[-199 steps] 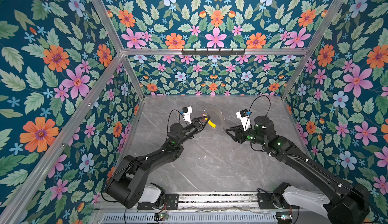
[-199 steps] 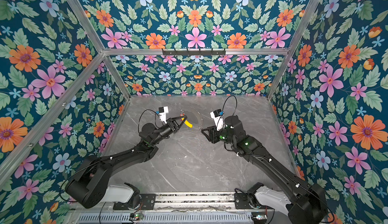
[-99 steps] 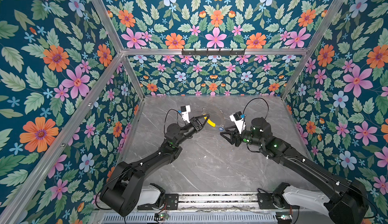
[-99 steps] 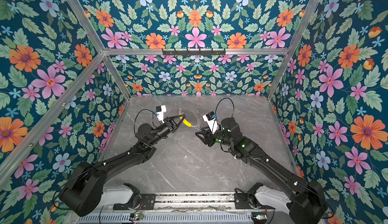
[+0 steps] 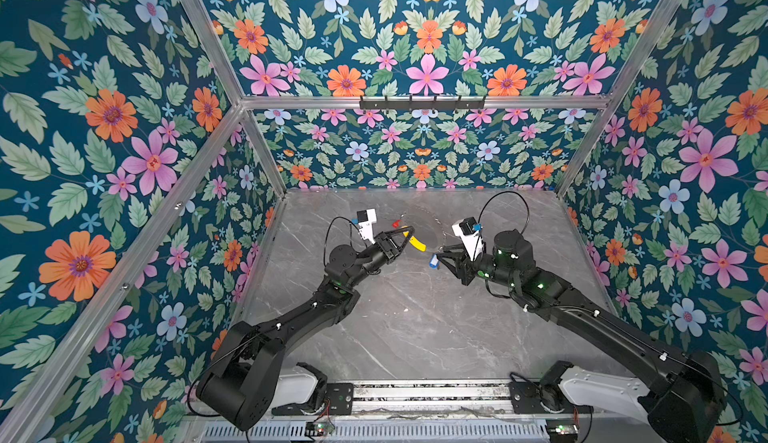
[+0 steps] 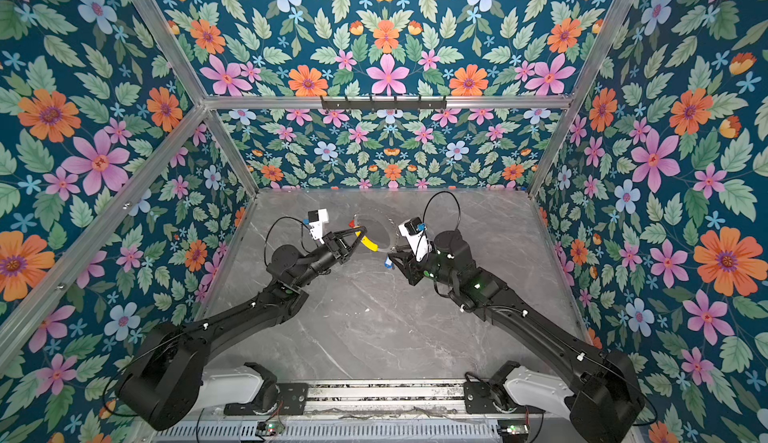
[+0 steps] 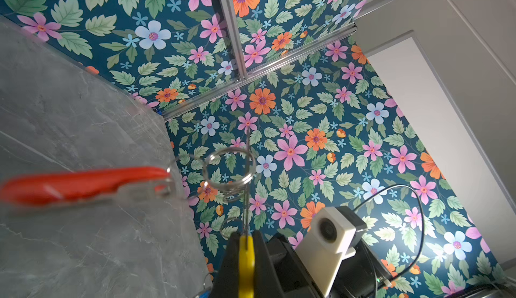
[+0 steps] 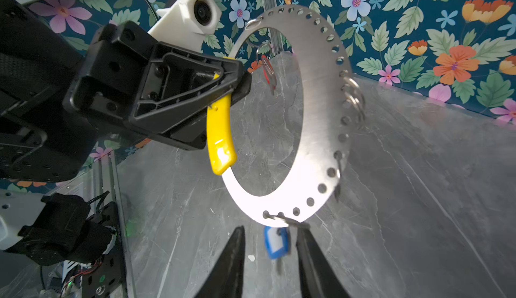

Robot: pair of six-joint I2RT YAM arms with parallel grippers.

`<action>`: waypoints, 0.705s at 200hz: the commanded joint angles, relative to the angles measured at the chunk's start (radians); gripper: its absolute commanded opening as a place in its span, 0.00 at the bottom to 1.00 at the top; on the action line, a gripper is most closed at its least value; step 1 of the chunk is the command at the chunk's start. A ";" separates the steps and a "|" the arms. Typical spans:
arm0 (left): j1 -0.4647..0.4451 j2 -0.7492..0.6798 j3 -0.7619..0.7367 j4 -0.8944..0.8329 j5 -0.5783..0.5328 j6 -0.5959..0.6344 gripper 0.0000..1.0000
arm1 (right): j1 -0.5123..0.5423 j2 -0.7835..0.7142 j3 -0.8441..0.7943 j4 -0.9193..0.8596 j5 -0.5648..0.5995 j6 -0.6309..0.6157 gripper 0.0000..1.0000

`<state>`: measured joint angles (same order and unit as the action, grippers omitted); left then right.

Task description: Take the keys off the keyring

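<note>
Yellow-sleeved keyring (image 8: 318, 92) hangs clamped in the left tool (image 8: 238, 82).

So the keyring (image 8: 321, 87), really a flat silver crescent full of holes, is being pinched at its yellow sleeve (image 8: 220, 131) by the left fingers (image 8: 195, 87) and held up over the grey surface (image 8: 405, 198). The blue-tagged key (image 8: 276, 243) is being dangled off the holes nearest the camera, right between the right fingers (image 8: 231, 257), which are being held apart around it. The red-tagged key (image 8: 269, 71) is being hung off the far arc.
</note>
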<state>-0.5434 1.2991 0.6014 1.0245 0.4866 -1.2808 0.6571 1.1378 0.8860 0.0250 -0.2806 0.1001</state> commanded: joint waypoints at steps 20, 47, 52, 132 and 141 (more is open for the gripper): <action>0.003 -0.013 -0.003 0.048 0.010 -0.003 0.00 | 0.000 -0.035 -0.006 -0.016 0.022 -0.012 0.44; 0.003 -0.014 0.004 0.043 0.013 -0.002 0.00 | -0.001 -0.076 -0.032 -0.020 0.030 0.005 0.47; 0.003 -0.014 0.003 0.043 0.015 -0.002 0.00 | 0.000 -0.083 -0.037 -0.021 0.033 0.005 0.48; 0.004 -0.009 0.003 0.077 0.027 -0.015 0.00 | 0.000 -0.067 -0.045 0.024 -0.011 0.012 0.48; 0.005 -0.011 0.002 0.078 0.028 -0.014 0.00 | 0.000 -0.059 -0.040 0.028 -0.011 0.011 0.47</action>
<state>-0.5411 1.2915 0.6025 1.0294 0.4988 -1.2877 0.6571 1.0649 0.8345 0.0048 -0.2695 0.1066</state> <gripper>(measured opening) 0.088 0.477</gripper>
